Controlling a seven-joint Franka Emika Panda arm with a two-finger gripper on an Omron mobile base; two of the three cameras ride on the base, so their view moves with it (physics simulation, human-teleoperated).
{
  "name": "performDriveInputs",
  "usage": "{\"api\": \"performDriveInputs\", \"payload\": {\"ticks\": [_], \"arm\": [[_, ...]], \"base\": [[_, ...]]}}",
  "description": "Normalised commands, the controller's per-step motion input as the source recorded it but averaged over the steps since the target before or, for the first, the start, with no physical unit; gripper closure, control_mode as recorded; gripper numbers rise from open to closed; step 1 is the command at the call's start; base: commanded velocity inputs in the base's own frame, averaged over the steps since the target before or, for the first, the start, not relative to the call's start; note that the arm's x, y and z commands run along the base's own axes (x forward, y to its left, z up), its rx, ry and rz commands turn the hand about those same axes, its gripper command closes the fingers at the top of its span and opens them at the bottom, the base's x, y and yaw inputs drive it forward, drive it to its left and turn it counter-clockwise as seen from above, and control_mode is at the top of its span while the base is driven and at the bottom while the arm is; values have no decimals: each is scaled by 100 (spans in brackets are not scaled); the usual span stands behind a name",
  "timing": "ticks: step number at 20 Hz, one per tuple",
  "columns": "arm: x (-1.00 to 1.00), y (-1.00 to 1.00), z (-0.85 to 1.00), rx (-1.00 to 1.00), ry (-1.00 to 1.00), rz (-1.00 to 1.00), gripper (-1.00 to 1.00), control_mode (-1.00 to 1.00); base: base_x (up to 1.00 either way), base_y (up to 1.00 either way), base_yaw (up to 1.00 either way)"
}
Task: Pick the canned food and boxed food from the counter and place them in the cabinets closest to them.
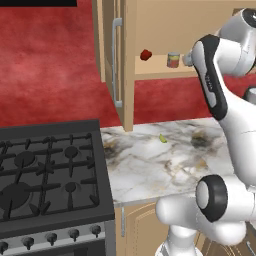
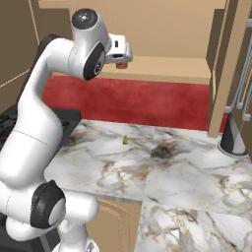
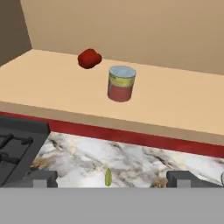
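The canned food [image 3: 121, 83] stands upright on the bottom shelf of the open cabinets [image 1: 150, 35], its pale top up and its red and tan label facing out, and it is free of the robot. In the hand view the gripper [image 3: 111, 178] is spread wide, its two dark tips far apart at the bottom of the frame with nothing between them, drawn back from the can and just off the shelf edge. A small rounded red thing [image 3: 89, 58] lies on the same shelf, behind the can and nearer the cabinet's side wall, apart from it. From the left base view the can [image 1: 173, 60] sits just beside the arm's wrist, with the red thing [image 1: 146, 54] on its far side, near the open door and its long grey bar handle [image 1: 117, 62]. Below the can lies the marble counter [image 2: 162, 167], which carries a tiny yellow-green scrap [image 2: 125, 140] and dark smudges. The black gas stove [image 1: 47, 175] adjoins the counter, beyond the door side of the can.
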Motion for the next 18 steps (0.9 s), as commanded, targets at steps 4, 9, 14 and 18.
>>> {"api": "performDriveInputs", "payload": {"ticks": [4, 9, 14, 18], "arm": [[-100, 1, -70, -9, -8, 1, -100, -100], [-100, 6, -95, -17, -10, 0, -100, -100], [-100, -1, -100, -14, -13, -3, -100, -100], [-31, -5, -49, -1, -2, -8, -100, -100]], "base": [[0, 0, 0], [0, 0, 0], [0, 0, 0], [0, 0, 0]]}}
